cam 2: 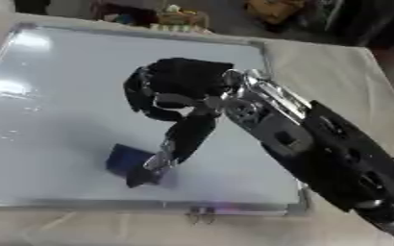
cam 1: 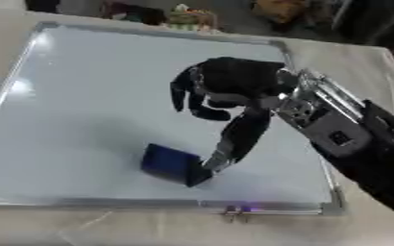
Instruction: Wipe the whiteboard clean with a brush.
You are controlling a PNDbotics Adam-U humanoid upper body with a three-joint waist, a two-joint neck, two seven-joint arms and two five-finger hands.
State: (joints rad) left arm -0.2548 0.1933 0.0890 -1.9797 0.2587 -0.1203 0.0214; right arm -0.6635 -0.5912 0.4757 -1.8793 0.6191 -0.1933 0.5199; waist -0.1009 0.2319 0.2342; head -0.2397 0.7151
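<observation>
A large whiteboard [cam 1: 82, 96] with a metal frame lies flat on the table, and its surface looks blank. A dark blue brush [cam 1: 168, 162] lies on the board near the front edge. My right hand [cam 1: 234, 79] hovers over the middle of the board, its arm coming in from the lower right. Its thumb [cam 1: 242, 134] stretches down, with the tip in the air, clear of the brush's right end. The fingers [cam 1: 183, 96] hang loosely bent to the left, well apart from the brush. The left hand shows in neither view.
The tan table [cam 1: 351, 53] extends to the right of the board and in front of it. Colourful clutter [cam 1: 188, 17] sits beyond the far edge. A small metal fitting [cam 1: 234, 211] sticks out from the board's front frame.
</observation>
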